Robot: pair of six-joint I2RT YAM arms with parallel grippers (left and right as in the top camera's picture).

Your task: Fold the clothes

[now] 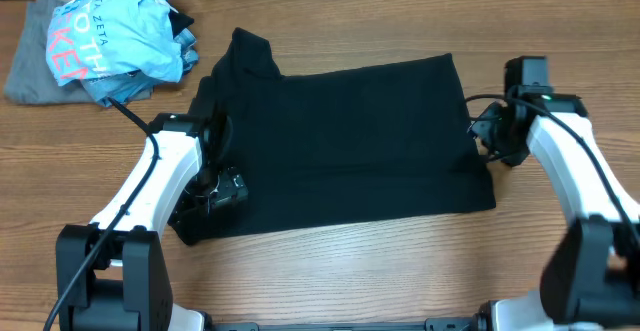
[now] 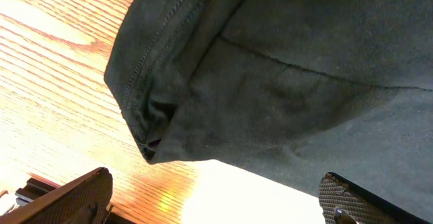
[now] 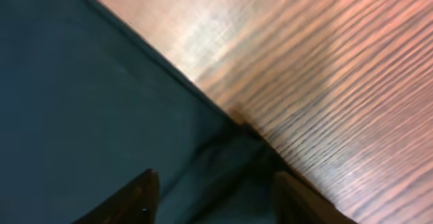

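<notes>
The clothes, a black T-shirt (image 1: 340, 146), lie flat in a rough rectangle mid-table, one sleeve sticking up at the back left. My left gripper (image 1: 215, 196) sits at the shirt's front left corner. In the left wrist view its fingers (image 2: 74, 197) stand wide apart over bare wood, just short of the bunched hem (image 2: 152, 126), holding nothing. My right gripper (image 1: 485, 136) is at the shirt's right edge. In the right wrist view its fingers (image 3: 132, 200) are apart, straddling the cloth's edge (image 3: 223, 149) without pinching it.
A crumpled light blue shirt (image 1: 120, 36) with pink lettering lies at the back left on a grey garment (image 1: 30, 61). A black cable runs along the left arm. Wood tabletop (image 1: 330, 271) shows in front of and to the right of the shirt.
</notes>
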